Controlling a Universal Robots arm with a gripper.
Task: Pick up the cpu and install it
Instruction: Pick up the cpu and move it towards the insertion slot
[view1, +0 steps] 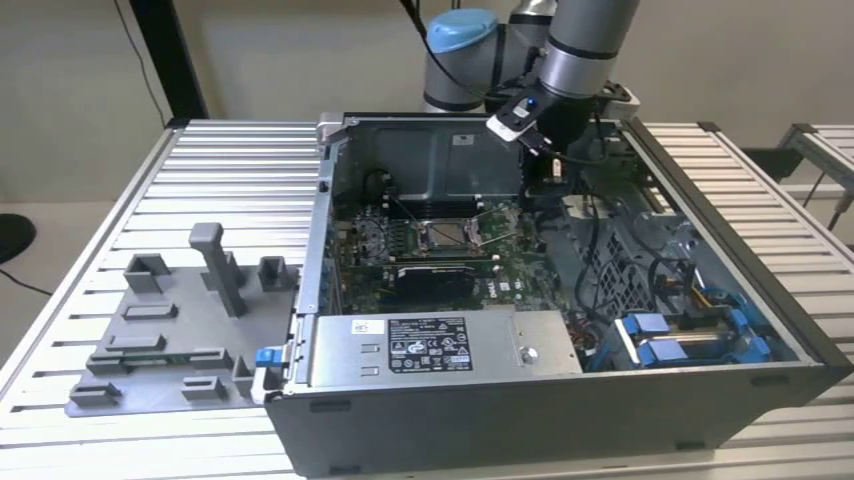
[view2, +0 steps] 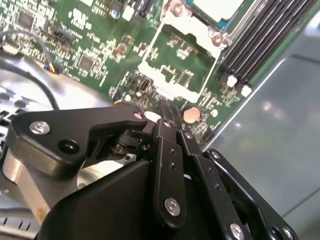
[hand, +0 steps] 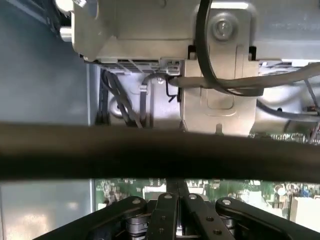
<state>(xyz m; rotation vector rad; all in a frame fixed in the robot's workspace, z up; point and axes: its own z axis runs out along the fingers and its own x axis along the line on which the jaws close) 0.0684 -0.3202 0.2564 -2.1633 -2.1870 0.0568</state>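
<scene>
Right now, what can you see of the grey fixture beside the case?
The grey fixture is a flat matte plate, plastic by its look, carrying several low slotted blocks and one tall upright post. It lies flat on the slatted metal table, on the exterior view's left of the open computer case.

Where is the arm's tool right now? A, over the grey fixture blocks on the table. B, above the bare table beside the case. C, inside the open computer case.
C: the exterior view shows the arm reaching into the computer case, and the tool hangs over the green motherboard.
</scene>
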